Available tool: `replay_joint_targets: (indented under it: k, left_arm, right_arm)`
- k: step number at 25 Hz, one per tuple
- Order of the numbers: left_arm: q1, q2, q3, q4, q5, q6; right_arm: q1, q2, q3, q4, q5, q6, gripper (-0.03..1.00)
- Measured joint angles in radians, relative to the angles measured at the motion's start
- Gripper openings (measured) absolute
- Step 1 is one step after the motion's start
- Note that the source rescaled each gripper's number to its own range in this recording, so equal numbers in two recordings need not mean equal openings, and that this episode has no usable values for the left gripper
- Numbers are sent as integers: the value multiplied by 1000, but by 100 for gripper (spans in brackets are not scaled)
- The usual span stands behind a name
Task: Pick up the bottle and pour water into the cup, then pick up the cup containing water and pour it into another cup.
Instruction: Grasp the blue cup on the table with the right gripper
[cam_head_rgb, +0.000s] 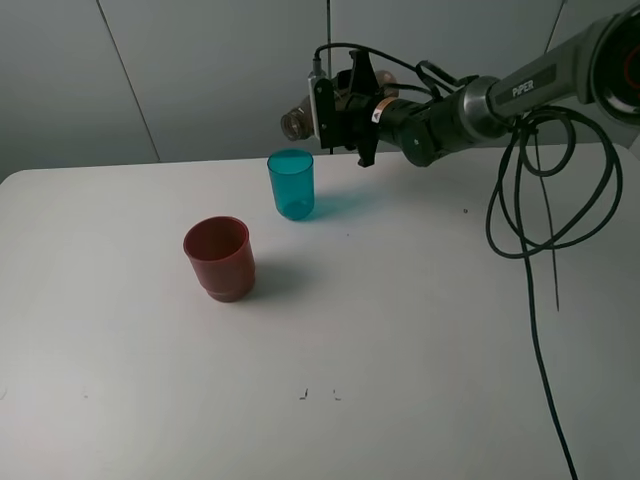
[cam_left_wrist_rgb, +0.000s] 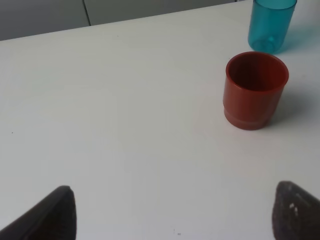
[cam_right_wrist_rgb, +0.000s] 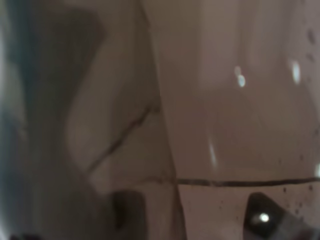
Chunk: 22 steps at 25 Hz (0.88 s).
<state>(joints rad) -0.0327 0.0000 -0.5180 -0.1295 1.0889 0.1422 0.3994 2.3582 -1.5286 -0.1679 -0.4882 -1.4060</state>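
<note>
Near the teal cup (cam_head_rgb: 290, 186), the right hand (cam_head_rgb: 345, 115) pinches the sideways bottle (cam_head_rgb: 297, 122); the red cup (cam_head_rgb: 219, 258) holds nothing.

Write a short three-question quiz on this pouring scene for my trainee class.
1. True or false: the dark red cup lies on its side.
2. Which gripper holds the bottle? A left, B right, C neither.
3. Which cup stands nearer the bottle's mouth?
Key: 1 false, it stands upright; 2 B, the right gripper; 3 the teal tumbler.
</note>
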Motion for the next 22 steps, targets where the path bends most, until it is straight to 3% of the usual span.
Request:
replay_joint_targets:
  k: [22]
  left_arm:
    - [0, 0, 0, 0, 0, 0]
  right_arm:
    - [-11, 0, -8, 0, 0, -75, 1]
